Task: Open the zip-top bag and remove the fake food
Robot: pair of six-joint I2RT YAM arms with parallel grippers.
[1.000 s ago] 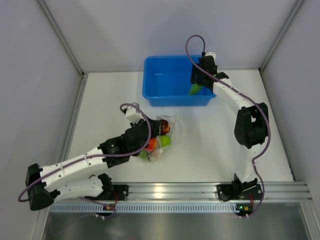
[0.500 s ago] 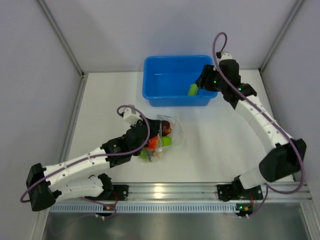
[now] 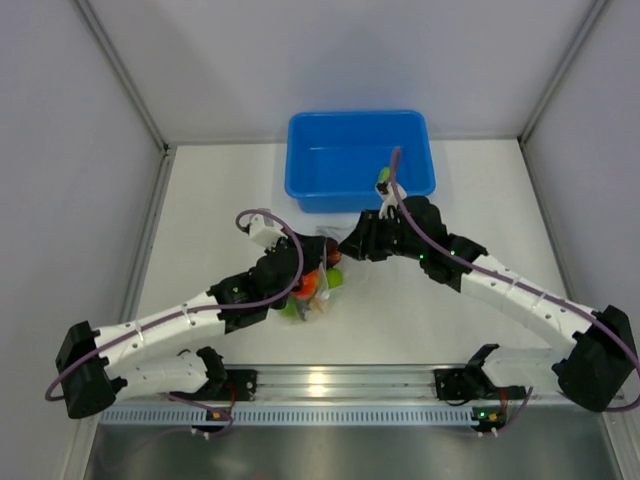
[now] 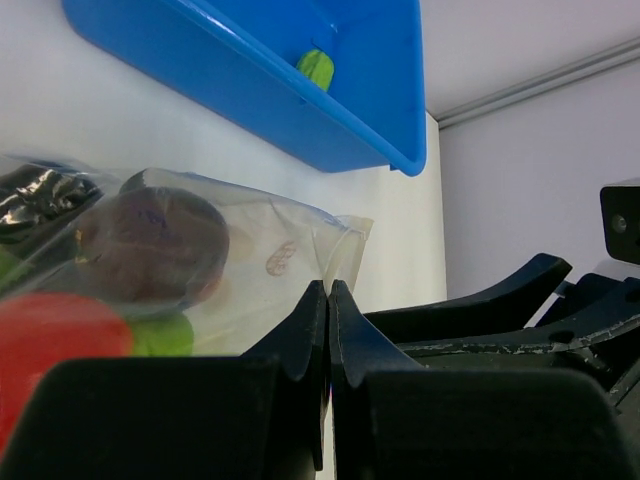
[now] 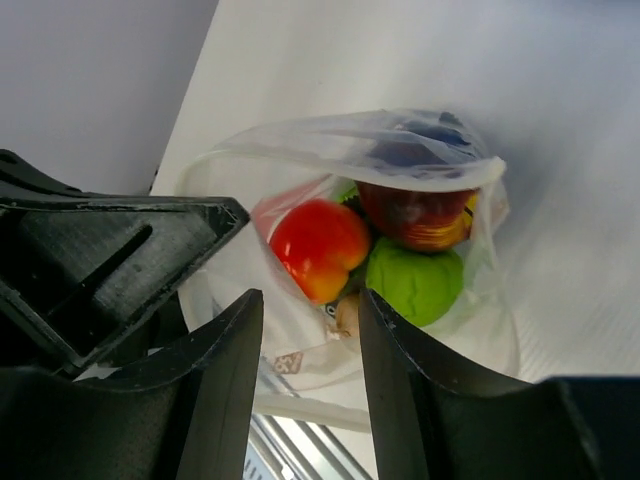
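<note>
The clear zip-top bag (image 3: 322,300) is held up above the white table in front of the blue bin. My left gripper (image 4: 328,292) is shut on the bag's edge (image 4: 340,240). Through the plastic I see a dark maroon ball (image 4: 150,245), a red tomato (image 5: 318,245) and a lime ball (image 5: 415,280). The bag's mouth (image 5: 440,172) gapes toward my right gripper (image 5: 310,345), which is open just in front of it with nothing between its fingers. In the top view the right gripper (image 3: 348,247) is at the bag's far right side, close to the left gripper (image 3: 318,262).
The blue bin (image 3: 310,190) stands at the back of the table with a green pod (image 3: 383,178) lying inside near its right front corner. Grey walls close in the left, right and back sides. The aluminium rail with both arm bases runs along the near edge.
My right arm has left the blue bin, where the green pod now lies, and swung down to the bag's mouth, its jaws narrowing somewhat. The left gripper still pinches the bag.
</note>
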